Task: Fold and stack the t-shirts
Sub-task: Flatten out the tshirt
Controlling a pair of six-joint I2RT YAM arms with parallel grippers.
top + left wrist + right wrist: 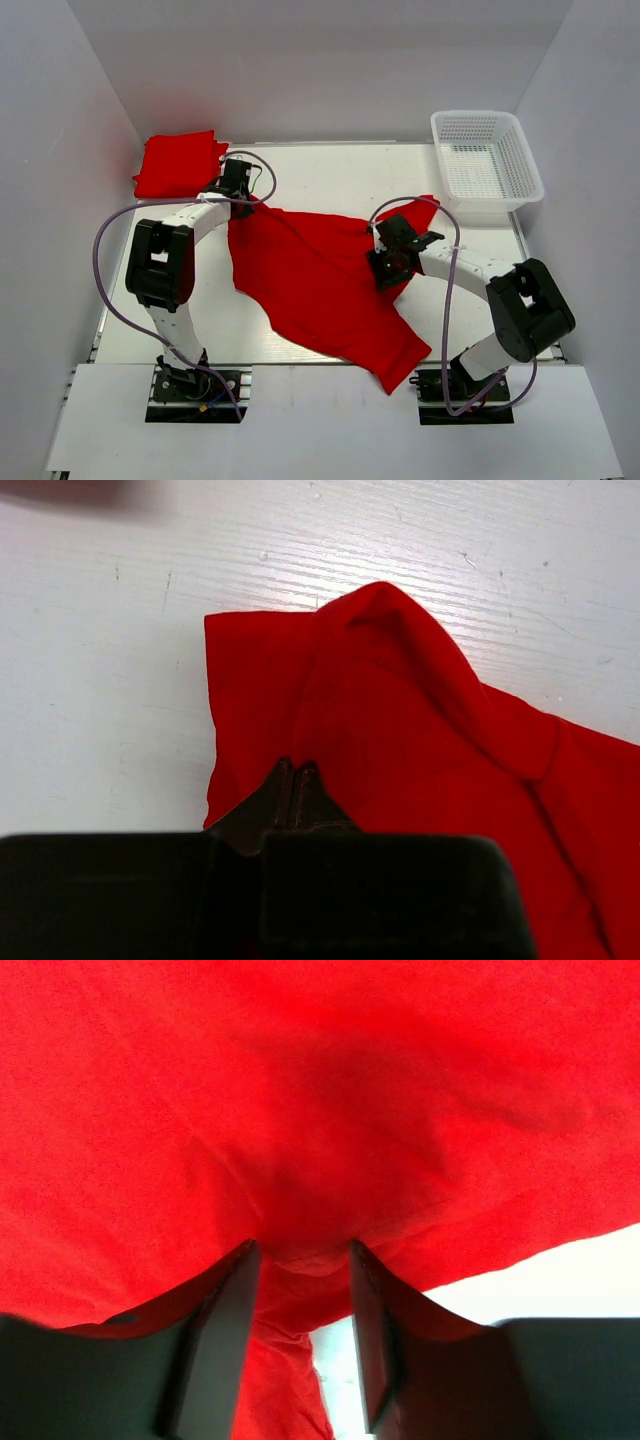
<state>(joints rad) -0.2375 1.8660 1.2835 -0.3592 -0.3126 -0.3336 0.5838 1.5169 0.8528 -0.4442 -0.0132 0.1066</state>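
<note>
A bright red t-shirt (320, 285) lies spread and crumpled across the middle of the table. A second red t-shirt (178, 165) lies folded at the far left corner. My left gripper (245, 200) is at the spread shirt's far left corner. In the left wrist view the left gripper (297, 770) is shut, pinching the cloth (420, 740), which rises in a ridge ahead of it. My right gripper (388, 265) is on the shirt's right side. In the right wrist view the right gripper (300, 1255) is open, with a fold of red cloth (300, 1110) between its jaws.
A white mesh basket (487, 165) stands at the far right corner. White walls close in the table on three sides. Purple cables loop off both arms. Bare table (340, 175) shows behind the spread shirt.
</note>
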